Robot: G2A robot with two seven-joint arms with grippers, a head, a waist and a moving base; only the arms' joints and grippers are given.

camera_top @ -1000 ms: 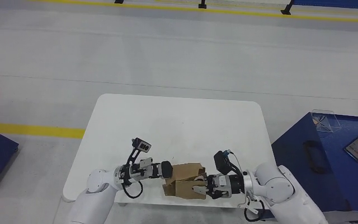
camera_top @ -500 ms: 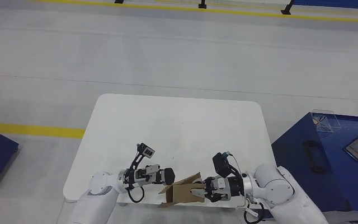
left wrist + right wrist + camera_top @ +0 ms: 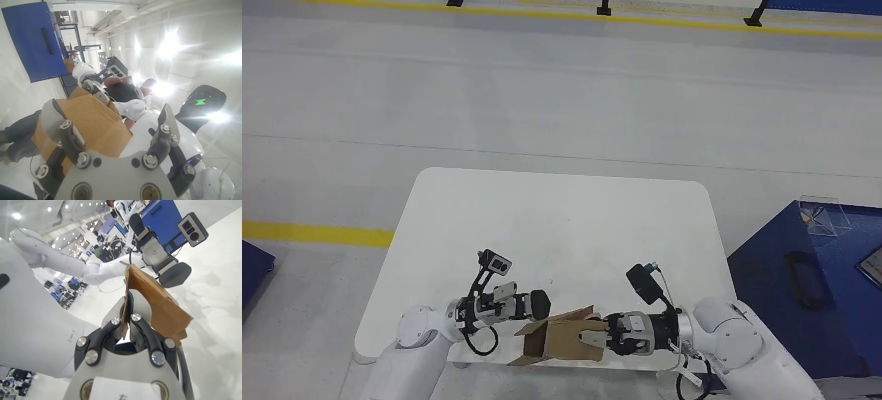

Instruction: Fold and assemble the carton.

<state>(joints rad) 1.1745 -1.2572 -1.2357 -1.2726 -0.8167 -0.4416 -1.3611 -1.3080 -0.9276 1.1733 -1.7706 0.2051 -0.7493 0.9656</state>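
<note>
A brown cardboard carton (image 3: pixel 560 340) is held partly folded in the air above the table's front edge, with a flap sticking out at its left end. My right gripper (image 3: pixel 593 337) is shut on the carton's right-hand wall. In the right wrist view the cardboard edge (image 3: pixel 125 306) is pinched between the gripper's (image 3: pixel 128 303) two fingers. My left gripper (image 3: pixel 539 303) hovers close above the carton's left end. Its fingers stand wide apart in the left wrist view, the gripper (image 3: pixel 107 111) holding nothing, and the carton (image 3: pixel 90 121) lies against one finger (image 3: pixel 50 113).
The white table (image 3: pixel 542 220) is bare across its middle and back. A blue cabinet (image 3: pixel 807 270) stands off the table's right side. The carton is held up over the front edge.
The right gripper has moved the carton left and toward the front edge, and its left flap has swung open. The left gripper dipped toward the carton, then rose back slightly.
</note>
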